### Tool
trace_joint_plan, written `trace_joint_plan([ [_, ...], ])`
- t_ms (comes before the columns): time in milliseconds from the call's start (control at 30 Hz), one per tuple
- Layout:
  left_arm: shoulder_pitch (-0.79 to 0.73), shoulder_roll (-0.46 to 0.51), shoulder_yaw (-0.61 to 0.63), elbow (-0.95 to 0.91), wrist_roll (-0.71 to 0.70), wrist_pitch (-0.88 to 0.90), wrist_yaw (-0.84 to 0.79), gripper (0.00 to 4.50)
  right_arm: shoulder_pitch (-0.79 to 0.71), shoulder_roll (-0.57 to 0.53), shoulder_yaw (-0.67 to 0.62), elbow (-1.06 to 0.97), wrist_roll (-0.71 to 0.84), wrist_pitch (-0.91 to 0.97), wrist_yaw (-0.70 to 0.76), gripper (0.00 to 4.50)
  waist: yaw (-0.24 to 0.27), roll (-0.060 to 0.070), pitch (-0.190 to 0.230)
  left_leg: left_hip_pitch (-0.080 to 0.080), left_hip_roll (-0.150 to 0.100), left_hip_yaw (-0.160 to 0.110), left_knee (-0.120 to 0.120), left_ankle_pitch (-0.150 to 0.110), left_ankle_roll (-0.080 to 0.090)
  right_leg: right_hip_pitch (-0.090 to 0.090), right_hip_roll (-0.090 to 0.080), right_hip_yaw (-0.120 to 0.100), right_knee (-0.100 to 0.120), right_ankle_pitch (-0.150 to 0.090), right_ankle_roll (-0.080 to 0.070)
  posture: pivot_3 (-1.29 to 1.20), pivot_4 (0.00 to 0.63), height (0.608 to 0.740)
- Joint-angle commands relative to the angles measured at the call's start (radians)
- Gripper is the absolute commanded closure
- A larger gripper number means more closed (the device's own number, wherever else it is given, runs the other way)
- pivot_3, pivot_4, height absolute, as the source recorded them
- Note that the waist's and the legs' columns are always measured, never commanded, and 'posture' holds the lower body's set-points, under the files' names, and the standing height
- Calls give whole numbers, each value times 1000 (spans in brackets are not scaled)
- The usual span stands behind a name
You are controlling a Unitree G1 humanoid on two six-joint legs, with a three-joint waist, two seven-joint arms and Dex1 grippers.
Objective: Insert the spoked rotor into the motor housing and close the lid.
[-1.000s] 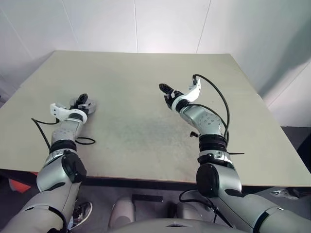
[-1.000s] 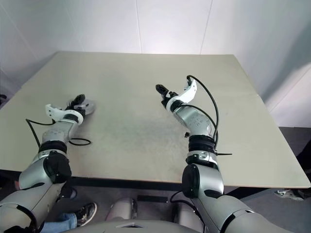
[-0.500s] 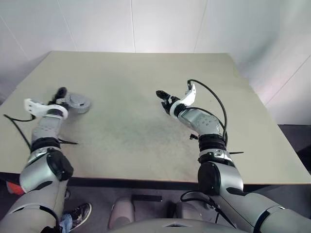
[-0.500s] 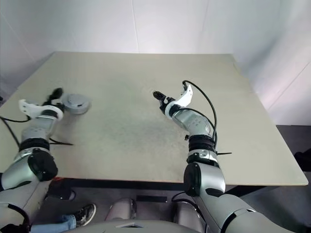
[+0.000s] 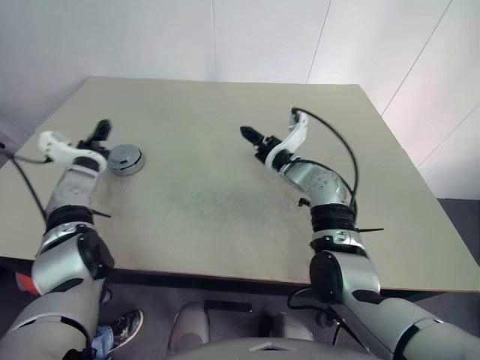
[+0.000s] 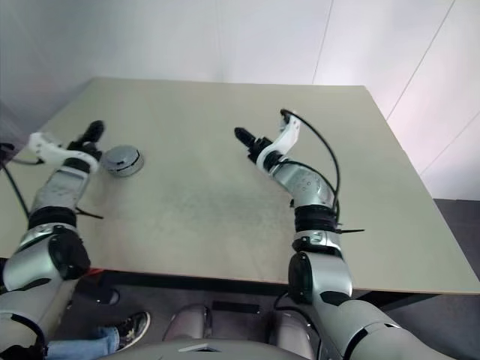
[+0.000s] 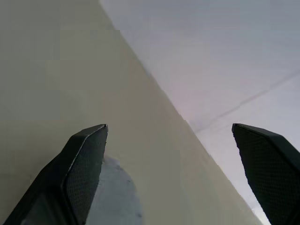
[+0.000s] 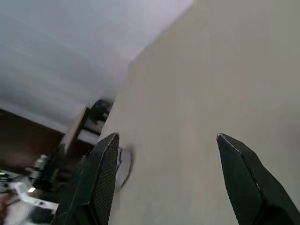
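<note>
- I see one round grey disc (image 5: 125, 160) lying flat on the tabletop (image 5: 225, 187), near its left edge. It looks like the lid, closed over whatever sits beneath it; I cannot tell the housing or the rotor apart from here.
- My left claw (image 5: 100, 130) hangs above the tabletop just beside the disc, on its far left side, not touching it.
- In the left wrist view the two black fingers (image 7: 79, 164) stand wide apart with nothing between them: the left claw is released and empty. A grey curved edge of the disc (image 7: 117, 197) shows low beside one finger.
- My right claw (image 5: 248, 136) is raised over the middle of the tabletop, well apart from the disc, pointing toward the left.
- In the right wrist view its fingers (image 8: 101, 173) are also spread with bare tabletop between them: released, holding nothing. The disc (image 8: 123, 165) shows small and blurred past one finger.
</note>
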State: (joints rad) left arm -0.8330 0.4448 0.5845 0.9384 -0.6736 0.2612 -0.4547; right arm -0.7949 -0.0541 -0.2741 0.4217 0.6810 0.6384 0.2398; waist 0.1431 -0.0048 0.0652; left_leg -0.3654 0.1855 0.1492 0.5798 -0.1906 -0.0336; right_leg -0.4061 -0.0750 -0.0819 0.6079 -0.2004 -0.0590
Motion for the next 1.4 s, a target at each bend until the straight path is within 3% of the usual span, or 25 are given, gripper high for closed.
trace_joint_plan([
  [33,16,-39,-144,-180,78,12,-100,22,45,-113,128,-130,-121,-72,153,753,2,0,0,0,0,0,0,0,0,0,0,0,0,0,0,0,0,740],
  [133,79,-94,-329,-334,182,19,-166,22,123,-272,270,-201,-255,-99,276,753,3,0,0,1,0,0,0,0,0,1,0,0,0,0,0,0,0,740],
  [233,135,-115,-472,-440,278,-9,-219,22,175,-384,302,-202,-342,-171,333,753,1,0,0,-2,0,0,-1,0,0,1,0,0,0,0,0,0,0,740],
  [367,150,-133,-546,-451,390,-145,-196,22,222,-485,332,-119,-493,-276,309,753,-3,0,0,-1,1,1,1,0,1,1,1,0,1,0,1,0,0,740],
  [533,118,-157,-537,-390,432,-248,-160,22,224,-497,250,-125,-462,-279,333,753,-12,0,0,-1,0,1,2,0,1,1,1,1,1,-2,-4,0,0,740],
  [833,128,-181,-553,-319,480,-382,-183,22,191,-494,211,-93,-479,-301,336,753,-15,1,0,-1,0,1,4,0,3,1,1,1,2,-1,-6,0,0,740],
  [1000,178,-203,-578,-387,447,-302,-272,22,163,-497,234,-40,-505,-327,368,753,-16,1,0,-1,1,1,6,-1,5,1,1,1,2,-1,-6,0,0,740],
  [1200,232,-201,-611,-491,411,-180,-383,22,223,-510,240,-168,-415,-286,562,753,-14,1,0,-2,3,1,16,-5,10,1,1,0,5,-1,-6,0,0,740],
  [1400,259,-203,-614,-517,415,-151,-396,22,254,-504,253,-198,-440,-305,602,753,-15,1,0,0,3,1,18,-5,10,4,0,1,8,-1,-7,0,0,740],
])
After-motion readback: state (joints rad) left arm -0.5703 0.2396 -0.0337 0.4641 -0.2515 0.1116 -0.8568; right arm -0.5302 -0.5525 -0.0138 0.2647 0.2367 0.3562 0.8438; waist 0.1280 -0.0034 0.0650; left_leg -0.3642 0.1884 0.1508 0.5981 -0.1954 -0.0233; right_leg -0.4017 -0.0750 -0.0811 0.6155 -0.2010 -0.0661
